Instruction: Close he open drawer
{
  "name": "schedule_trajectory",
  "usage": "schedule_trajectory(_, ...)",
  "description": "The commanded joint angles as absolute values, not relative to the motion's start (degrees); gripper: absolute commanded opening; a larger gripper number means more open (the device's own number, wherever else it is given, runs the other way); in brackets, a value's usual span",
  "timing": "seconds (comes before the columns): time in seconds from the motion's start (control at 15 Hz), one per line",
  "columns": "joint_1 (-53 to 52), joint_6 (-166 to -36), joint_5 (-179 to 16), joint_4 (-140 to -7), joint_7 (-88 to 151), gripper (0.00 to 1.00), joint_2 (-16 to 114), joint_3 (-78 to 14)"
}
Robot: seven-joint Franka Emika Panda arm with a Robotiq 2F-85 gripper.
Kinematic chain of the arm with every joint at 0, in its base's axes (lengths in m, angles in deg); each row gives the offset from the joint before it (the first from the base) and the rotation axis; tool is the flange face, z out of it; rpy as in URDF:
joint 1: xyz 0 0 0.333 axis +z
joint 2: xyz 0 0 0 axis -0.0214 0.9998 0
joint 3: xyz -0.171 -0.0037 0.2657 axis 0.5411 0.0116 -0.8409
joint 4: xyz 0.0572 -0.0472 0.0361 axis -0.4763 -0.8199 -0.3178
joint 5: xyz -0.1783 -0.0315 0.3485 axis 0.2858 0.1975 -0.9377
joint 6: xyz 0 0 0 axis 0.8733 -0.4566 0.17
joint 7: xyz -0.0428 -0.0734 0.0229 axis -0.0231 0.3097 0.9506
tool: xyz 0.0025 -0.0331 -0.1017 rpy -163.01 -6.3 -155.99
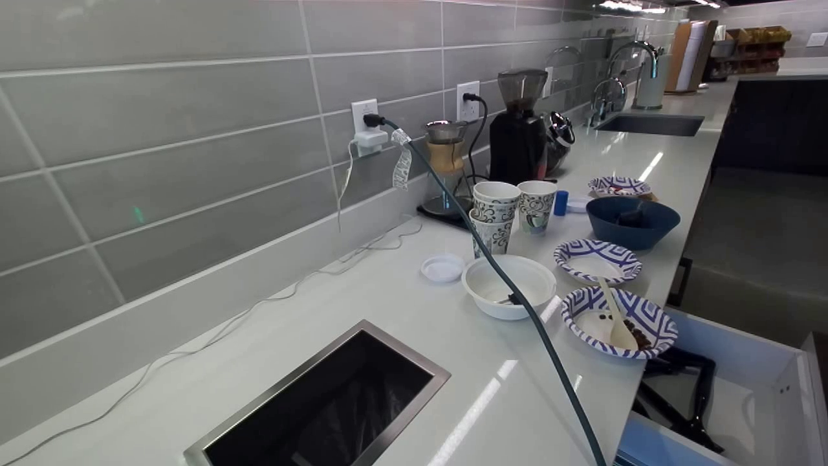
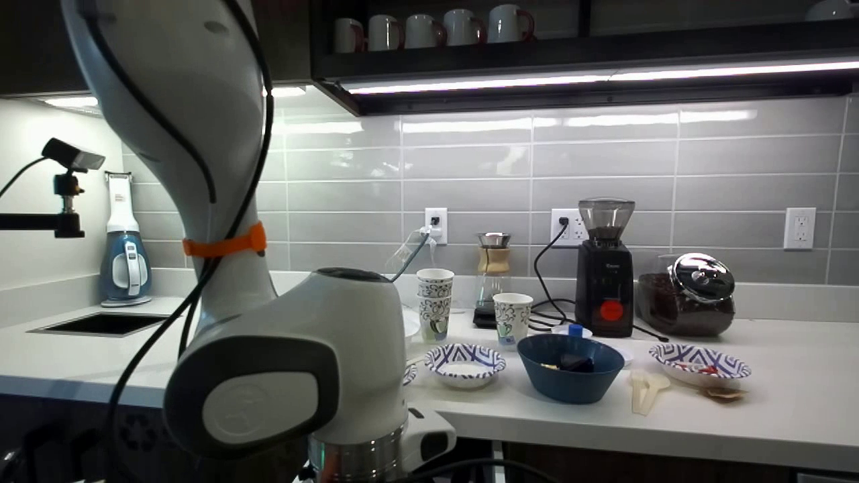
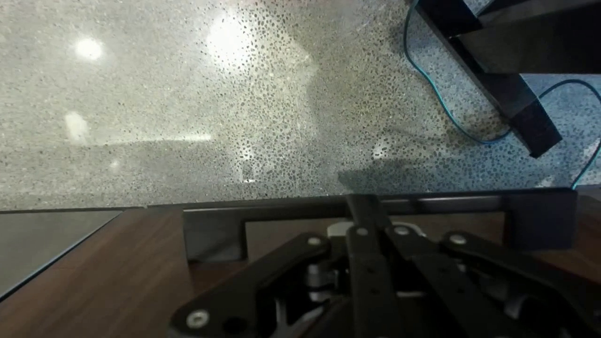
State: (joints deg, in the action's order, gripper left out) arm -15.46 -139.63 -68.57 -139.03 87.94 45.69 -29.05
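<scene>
The drawer (image 1: 770, 369) stands pulled out below the counter's front edge in an exterior view. Its inner walls are pale bluish-white and black items lie in it. Part of it is hidden under the counter and cut off by the frame. In the wrist view a dark brown front panel (image 3: 127, 263) with a black bar handle (image 3: 450, 206) runs across the lower half. My gripper (image 3: 368, 211) is shut, its fingertips together over the middle of the handle. Nothing shows between the fingers. I cannot tell whether they touch the handle. The gripper is out of sight in both exterior views.
Bowls (image 1: 618, 323), paper cups (image 1: 491, 220) and a grinder (image 1: 521, 142) stand on the counter (image 1: 504, 401). A steel-rimmed cut-out (image 1: 323, 408) lies in it. A cable (image 1: 550, 343) crosses the counter. A black stand leg (image 3: 493, 84) and a cable are on the floor.
</scene>
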Motion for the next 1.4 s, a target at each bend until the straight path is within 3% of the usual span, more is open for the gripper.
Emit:
schedule_trajectory(0.0,-21.3,-142.5,-74.3,-138.1,92.2,0.0,48.1,-37.6)
schedule_trajectory(0.8,-52.9,-144.4,-81.2,-129.2,103.3,0.0,61.0,-73.8)
schedule_trajectory(1.33,-59.2,-143.7,-76.9,-124.3,102.1,0.0,69.7,-81.8)
